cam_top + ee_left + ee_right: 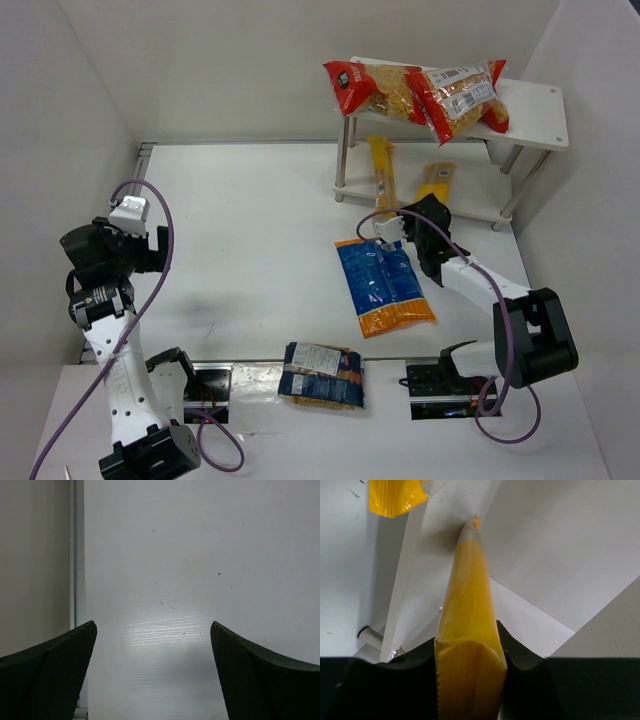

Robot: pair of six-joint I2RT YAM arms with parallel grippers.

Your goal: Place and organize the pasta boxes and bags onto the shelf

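Black fingers of the right gripper (468, 647) are pinched on the near end of a yellow spaghetti pack (467, 590). In the wrist view they sit against both its sides, no gap seen. The pack runs up the frame away from the jaws, its far end over the lower board (475, 200) of the shelf (530, 112). Whether it rests on that board or hangs just above it: cannot tell.

The second spaghetti pack (380, 170) lies just left of it. Its far end is tucked under the top board and its near end pokes out past the shelf front.

On the top board, upper right of the overhead view, the left red-ended bag (375, 88) and right red-ended bag (460, 98) lie slumped and touching.

Off the shelf:
- The blue-and-orange bag (385, 288) lies flat on the table (250, 220), just below and left of the right gripper.
- The dark-blue bag (322, 373) sits at lower centre, between the arm bases.

The left gripper (152, 630) has its jaws spread wide with nothing between them and only bare table beneath. It is at far left, well apart from the goods.

Judgement: roughly halfway. Two bags are shelved, one spaghetti pack is partly in, and one is being seated. What is left is to release this pack, shelve the two table bags, then straighten the lot.
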